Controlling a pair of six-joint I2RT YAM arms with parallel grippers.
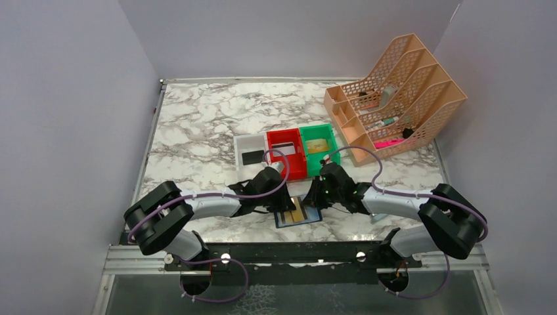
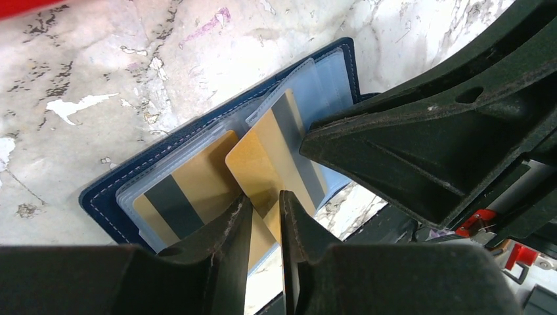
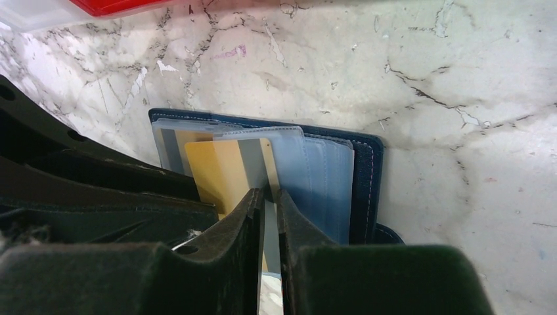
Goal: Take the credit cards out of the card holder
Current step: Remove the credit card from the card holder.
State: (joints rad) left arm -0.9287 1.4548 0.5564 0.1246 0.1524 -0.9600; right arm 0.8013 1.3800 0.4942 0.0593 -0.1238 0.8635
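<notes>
The navy card holder (image 1: pixel 289 224) (image 2: pixel 108 197) (image 3: pixel 365 172) lies open on the marble near the table's front edge, its clear sleeves fanned out. One gold credit card (image 2: pixel 190 187) with a dark stripe sits in a sleeve. A second gold credit card (image 1: pixel 300 210) (image 2: pixel 263 157) (image 3: pixel 220 172) sticks out of the sleeves at a slant. My left gripper (image 1: pixel 284 207) (image 2: pixel 265 197) is slightly open, with that card's lower corner in the gap. From the other side, my right gripper (image 1: pixel 320 199) (image 3: pixel 268 192) (image 2: pixel 420 144) is shut on the card's striped edge.
Behind the holder stand three bins: a white bin (image 1: pixel 244 140) with a black card, a red bin (image 1: pixel 299 159) with a whitish card and a green bin (image 1: pixel 332 141) with a gold card. A peach mesh organiser (image 1: pixel 401 92) fills the back right.
</notes>
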